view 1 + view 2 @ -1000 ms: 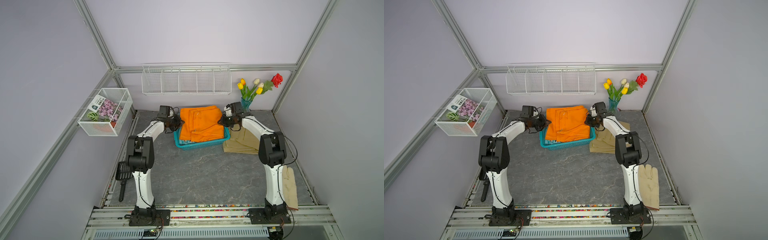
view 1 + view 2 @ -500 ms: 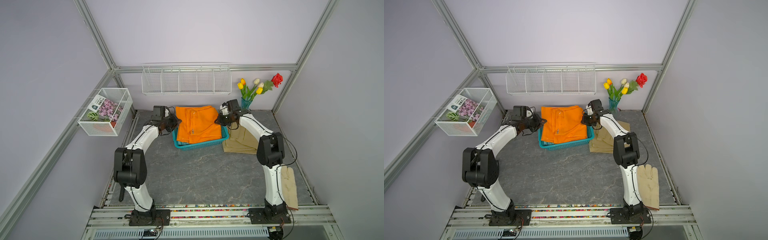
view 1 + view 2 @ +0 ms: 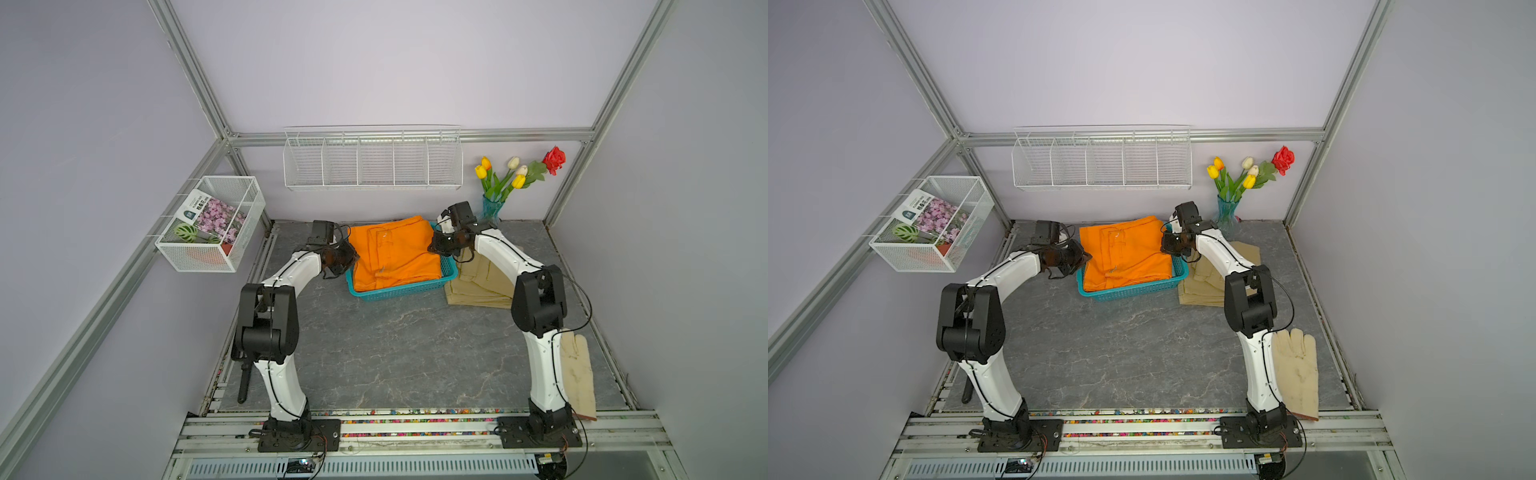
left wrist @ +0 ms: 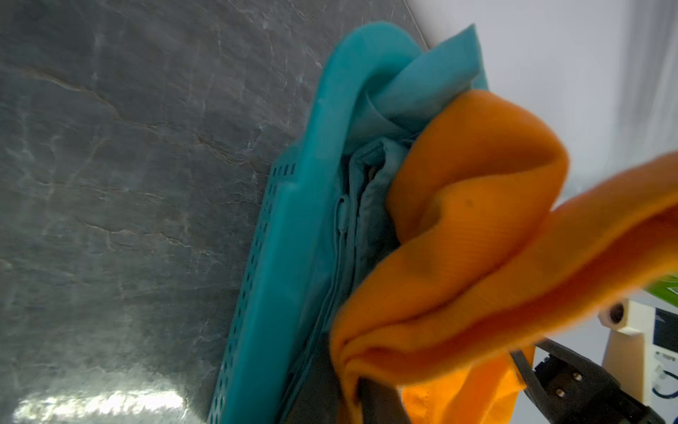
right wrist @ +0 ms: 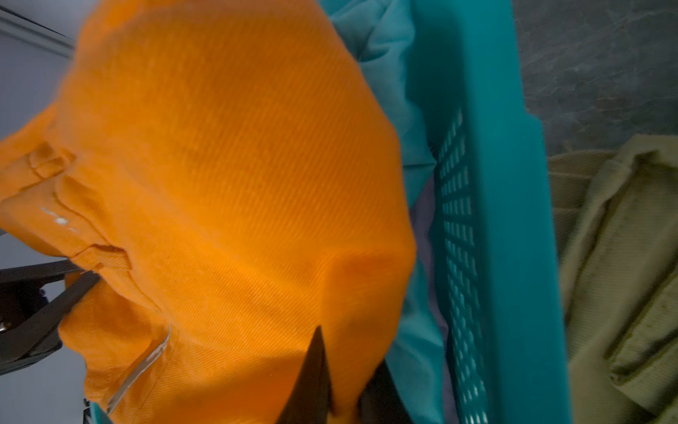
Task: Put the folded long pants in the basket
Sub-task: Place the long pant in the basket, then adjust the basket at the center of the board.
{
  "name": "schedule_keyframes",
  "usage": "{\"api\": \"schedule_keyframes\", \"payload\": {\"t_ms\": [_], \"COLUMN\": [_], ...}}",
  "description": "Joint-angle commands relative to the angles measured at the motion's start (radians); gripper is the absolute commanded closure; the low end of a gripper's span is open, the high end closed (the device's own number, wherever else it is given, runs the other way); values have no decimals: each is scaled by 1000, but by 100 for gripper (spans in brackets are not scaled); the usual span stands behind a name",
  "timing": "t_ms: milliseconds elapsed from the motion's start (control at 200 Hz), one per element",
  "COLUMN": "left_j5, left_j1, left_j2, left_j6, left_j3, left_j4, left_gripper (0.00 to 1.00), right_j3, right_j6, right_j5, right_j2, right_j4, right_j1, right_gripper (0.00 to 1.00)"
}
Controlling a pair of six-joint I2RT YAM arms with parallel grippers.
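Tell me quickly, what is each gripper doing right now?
Left gripper: closed on the orange pants.
Right gripper: orange pants between its fingers; closed on them.

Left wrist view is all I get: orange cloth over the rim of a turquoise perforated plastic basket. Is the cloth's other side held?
Observer: Yes. The right claw is shut on the folded orange long pants, on the side opposite the left claw.
Operator: Any pants outside the basket?
Observer: The folded khaki long pants lie on the table right beside the turquoise perforated plastic basket, on the right arm's side.
Operator: Anything beneath the turquoise cloth?
Observer: A strip of lilac cloth shows under it, against the basket wall, in the right wrist view.
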Motion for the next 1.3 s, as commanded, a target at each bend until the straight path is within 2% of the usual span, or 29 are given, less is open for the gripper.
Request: {"api": "schedule_keyframes", "payload": {"t_ms": [0, 50, 105, 190, 315, 465, 625, 740, 830, 920, 1105, 1295], "left_j5": [-67, -63, -76, -93, -184, -317, -375, -359, -272, -253, -239, -249], "left_j1": [15, 11, 4, -15, -96, -267, -498, -633, -661, -666, -671, -676], "left_j2": [-25, -38, -59, -107, -221, -351, -458, -415, -306, -167, 71, 181], "left_j6": [30, 43, 47, 51, 62, 63, -15, -61, -95, -97, -96, -106], "left_j3": [-1, 6, 27, 49, 51, -25, -266, -361, -398, -369, -227, -143], "left_j4": [-14, -12, -30, -45, -76, -79, 111, 244, 373, 444, 475, 477], "left_gripper": [78, 62, 48, 28, 8, 6, 7, 7, 9, 14, 14, 15], "right_j3": [-94, -124, -153, -220, -382, -623, -920, -1060, -1093, -1099, -1130, -1133], "right_j6": [-20, -23, -27, -24, 11, 60, 131, 162, 160, 155, 147, 144], "right_j5": [109, 130, 152, 178, 240, 377, 364, 350, 350, 347, 376, 349], "right_j2": [-95, -149, -220, -336, -526, -723, -856, -927, -962, -992, -1037, -1023], "right_j4": [-8, 5, 13, 38, 106, 166, 305, 374, 364, 335, 324, 341], "right_j1": [-27, -27, -29, -32, -53, -87, -153, -197, -209, -208, -207, -208], "right_gripper": [59, 41, 32, 29, 26, 22, 18, 17, 17, 17, 16, 16]}}
